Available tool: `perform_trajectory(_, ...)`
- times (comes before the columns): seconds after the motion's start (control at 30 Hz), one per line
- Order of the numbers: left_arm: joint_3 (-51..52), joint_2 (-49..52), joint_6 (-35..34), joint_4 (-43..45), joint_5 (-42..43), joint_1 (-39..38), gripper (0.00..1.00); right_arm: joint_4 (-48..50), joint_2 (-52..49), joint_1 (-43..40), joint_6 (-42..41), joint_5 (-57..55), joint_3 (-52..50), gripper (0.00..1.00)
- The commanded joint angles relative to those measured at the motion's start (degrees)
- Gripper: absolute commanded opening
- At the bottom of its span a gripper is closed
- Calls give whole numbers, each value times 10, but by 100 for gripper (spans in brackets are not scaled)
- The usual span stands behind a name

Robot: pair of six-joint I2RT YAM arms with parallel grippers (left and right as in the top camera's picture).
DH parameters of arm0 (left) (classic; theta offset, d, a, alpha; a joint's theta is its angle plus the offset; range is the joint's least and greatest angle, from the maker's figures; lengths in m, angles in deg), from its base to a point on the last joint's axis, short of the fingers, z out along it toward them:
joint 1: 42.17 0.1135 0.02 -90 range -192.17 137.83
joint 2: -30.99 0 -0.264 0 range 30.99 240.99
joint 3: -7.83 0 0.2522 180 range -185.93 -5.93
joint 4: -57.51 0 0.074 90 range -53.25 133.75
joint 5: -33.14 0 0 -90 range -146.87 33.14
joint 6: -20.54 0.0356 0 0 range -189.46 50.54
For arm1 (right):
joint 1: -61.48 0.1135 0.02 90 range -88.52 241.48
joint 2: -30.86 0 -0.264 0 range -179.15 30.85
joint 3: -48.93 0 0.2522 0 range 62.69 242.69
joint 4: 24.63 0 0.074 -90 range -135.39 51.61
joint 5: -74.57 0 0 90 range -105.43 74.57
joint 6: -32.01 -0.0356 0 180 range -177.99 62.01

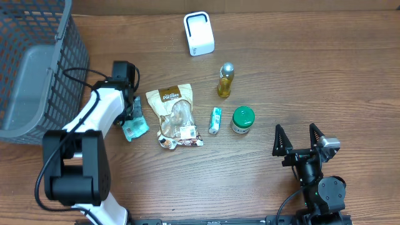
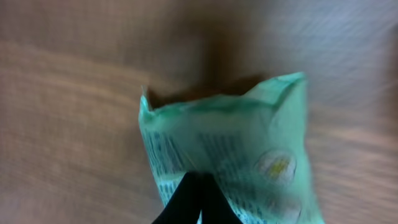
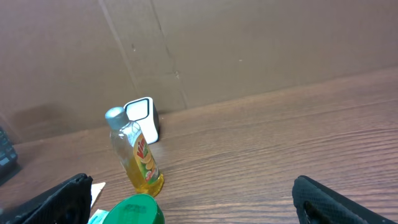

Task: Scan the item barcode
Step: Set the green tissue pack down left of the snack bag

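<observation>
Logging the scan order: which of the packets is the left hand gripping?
The small green packet, pinched in the left hand; the larger brown snack bag lies untouched beside it.

Overhead, light falls evenly and softly from above on the wooden table [image 1: 250, 187]. Shadows are short and faint, hugging the base of each item. The white scanner [image 1: 199, 34] is nearly blown out, and the bottle [image 1: 225, 81] carries a small glint on its cap. Focus here is crisp throughout. The left wrist view is dim and heavily smeared (the wood grain runs into streaks). In it the green packet [image 2: 236, 155] is soft-edged, its print unreadable, with a dark shadow behind its top edge. The right wrist view is duller and sharp on the cardboard wall [image 3: 249, 43]. The green lid [image 3: 134, 210] and the right gripper's fingers [image 3: 348, 202] at the bottom edge are in focus.
</observation>
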Motion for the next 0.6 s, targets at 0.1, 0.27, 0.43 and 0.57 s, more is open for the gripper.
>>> perform_trajectory(0.1,0,16,-145,-130,-113,-2,4,2,6,-2,3,3,-6,100)
perform_trajectory(0.27,-3,-2,-180,-202,-71,-7,4,2,6,-2,3,3,-6,100)
perform_trajectory(0.43,-26,-33,-182,-232,-63,-9,4,2,6,-2,3,3,-6,100)
perform_trajectory(0.57,-44,-66,-167,-248,-14,-10,4,2,6,-2,3,3,-6,100)
